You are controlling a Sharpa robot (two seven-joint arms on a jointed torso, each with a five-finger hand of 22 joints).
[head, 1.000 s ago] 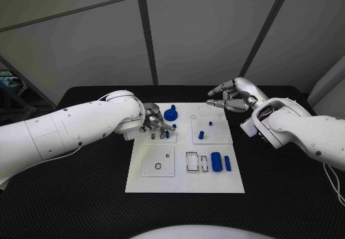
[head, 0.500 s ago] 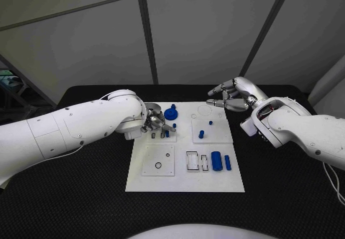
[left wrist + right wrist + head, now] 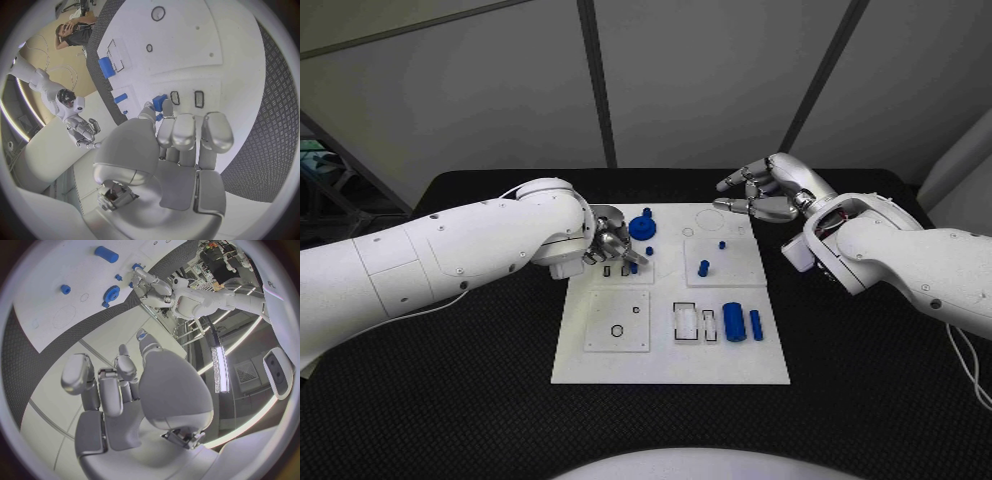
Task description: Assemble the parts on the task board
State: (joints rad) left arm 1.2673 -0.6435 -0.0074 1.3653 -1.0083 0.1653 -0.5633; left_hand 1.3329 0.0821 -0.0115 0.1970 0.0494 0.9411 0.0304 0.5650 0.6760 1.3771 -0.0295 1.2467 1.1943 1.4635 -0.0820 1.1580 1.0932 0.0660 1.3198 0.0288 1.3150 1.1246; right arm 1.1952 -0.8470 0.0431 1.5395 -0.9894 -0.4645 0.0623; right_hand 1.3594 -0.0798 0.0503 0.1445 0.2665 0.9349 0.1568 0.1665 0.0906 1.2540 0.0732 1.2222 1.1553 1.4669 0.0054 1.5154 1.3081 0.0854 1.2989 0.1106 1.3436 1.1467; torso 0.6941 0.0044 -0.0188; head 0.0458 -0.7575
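Lying flat: white task board (image 3: 669, 360), blue parts (image 3: 734, 324) scattered.

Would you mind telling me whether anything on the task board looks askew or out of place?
Nothing stands out. The task board lies flat and square on the table, and the blue parts rest tidily; none looks tipped, spilled or damaged.

The flat white task board (image 3: 672, 360) lies in the middle of the black table (image 3: 444, 400). On it, the round blue gear part (image 3: 642, 229) sits at 11 o'clock, and the fat blue cylinder part (image 3: 734, 324) lies at 4 o'clock.
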